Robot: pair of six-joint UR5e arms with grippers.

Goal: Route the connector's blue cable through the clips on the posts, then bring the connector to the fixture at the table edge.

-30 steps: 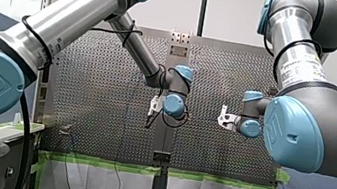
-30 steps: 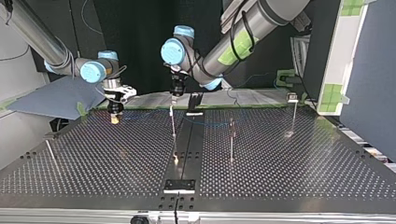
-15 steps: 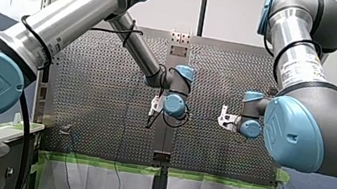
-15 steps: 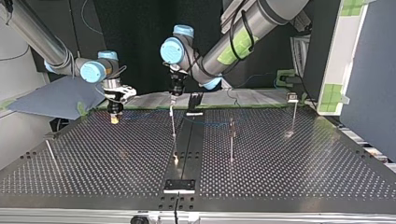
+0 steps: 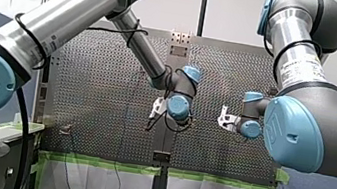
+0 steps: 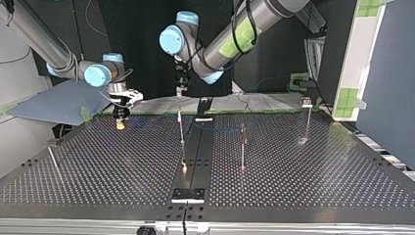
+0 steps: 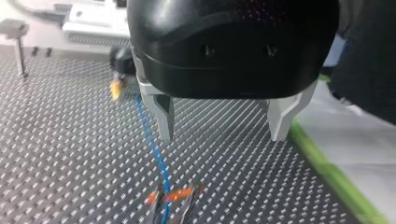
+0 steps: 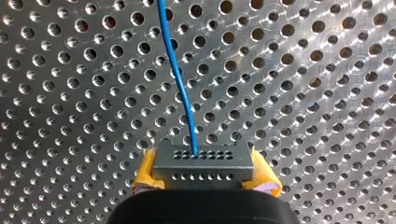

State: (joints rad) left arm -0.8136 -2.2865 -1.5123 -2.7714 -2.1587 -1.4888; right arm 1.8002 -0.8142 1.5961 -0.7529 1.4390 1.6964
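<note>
My right gripper (image 8: 203,179) is shut on the grey connector (image 8: 203,162), with yellow pads (image 8: 145,175) on both sides. The blue cable (image 8: 180,79) leaves the connector's face over the perforated plate. In the top view my right gripper (image 6: 120,121) hangs low at the far left, and the cable (image 6: 147,119) runs from it to the clip on the middle post (image 6: 180,115), then on towards a second post (image 6: 243,139). My left gripper (image 6: 180,93) hovers open above that clip. In the left wrist view its metal fingers (image 7: 163,116) stand apart over the cable (image 7: 156,154) and the orange-marked clip (image 7: 170,198).
A third post (image 6: 307,117) stands at the top view's far right and a thin post (image 6: 53,159) at its left. A black bracket (image 6: 188,194) sits at the near table edge and a black stand (image 6: 203,107) at the far edge. Green tape (image 5: 105,163) lines the table edge.
My left gripper has risen off the middle post's clip and drifted slightly to the top view's left, still open. My right arm and the connector have not moved.
</note>
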